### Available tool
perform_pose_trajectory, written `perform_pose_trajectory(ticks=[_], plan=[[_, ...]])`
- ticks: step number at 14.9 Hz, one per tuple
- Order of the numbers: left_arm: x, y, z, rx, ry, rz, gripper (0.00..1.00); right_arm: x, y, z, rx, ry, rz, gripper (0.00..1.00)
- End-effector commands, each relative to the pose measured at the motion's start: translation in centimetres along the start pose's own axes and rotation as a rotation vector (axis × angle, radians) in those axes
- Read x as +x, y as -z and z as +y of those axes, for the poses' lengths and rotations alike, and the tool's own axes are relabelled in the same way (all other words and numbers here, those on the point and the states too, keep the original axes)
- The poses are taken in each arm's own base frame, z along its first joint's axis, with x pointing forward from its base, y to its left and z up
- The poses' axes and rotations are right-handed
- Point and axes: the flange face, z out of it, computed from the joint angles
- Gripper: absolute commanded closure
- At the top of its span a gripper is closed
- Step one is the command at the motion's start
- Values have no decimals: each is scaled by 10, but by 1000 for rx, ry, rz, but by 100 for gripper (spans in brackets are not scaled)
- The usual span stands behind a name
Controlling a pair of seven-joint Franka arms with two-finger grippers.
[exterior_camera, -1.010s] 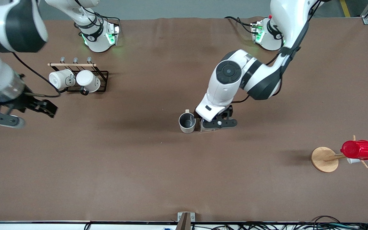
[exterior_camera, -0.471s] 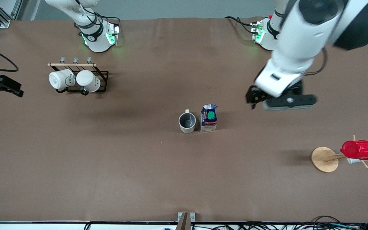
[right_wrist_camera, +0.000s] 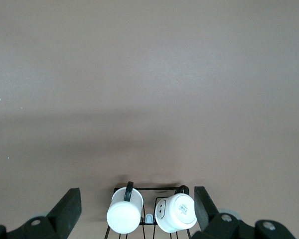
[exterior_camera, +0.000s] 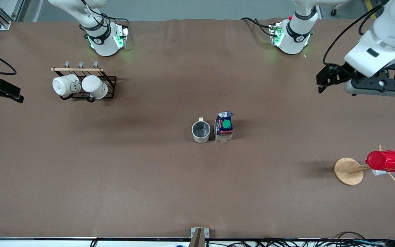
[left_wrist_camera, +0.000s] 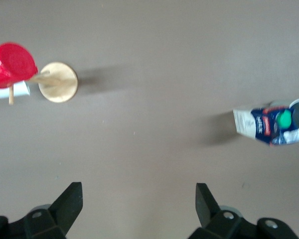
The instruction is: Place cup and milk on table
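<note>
sitting on table (exterior_camera: 149,188): cup (exterior_camera: 201,131) beside milk (exterior_camera: 224,126) | left gripper (exterior_camera: 324,79) & right gripper (exterior_camera: 2,92) well apart (both agape, empty)

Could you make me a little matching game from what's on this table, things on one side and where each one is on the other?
Things:
1. cup
2. milk
3. red ribbed cup
4. two white mugs

Places:
A. on its side on a wooden peg stand
B. on a black wire rack
C. upright, open top up, mid-table
D. upright beside the cup, toward the left arm's end

Pairs: 1-C, 2-D, 3-A, 4-B
</note>
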Motion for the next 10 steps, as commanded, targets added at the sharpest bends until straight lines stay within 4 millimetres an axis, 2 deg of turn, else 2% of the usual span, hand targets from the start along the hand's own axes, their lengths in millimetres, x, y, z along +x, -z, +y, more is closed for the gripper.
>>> perform_pose_trajectory(ticks=[1,3,10], plan=[[-35,2,-21,-40,1,-19,0,-8,2,0,20,6,1,0],[-37,2,-29,-37,12,-36,0,-8,2,0,20,6,1,0],[-31,6,-32,-28,29,-34,0,-10,2,2,20,2,-10,0]])
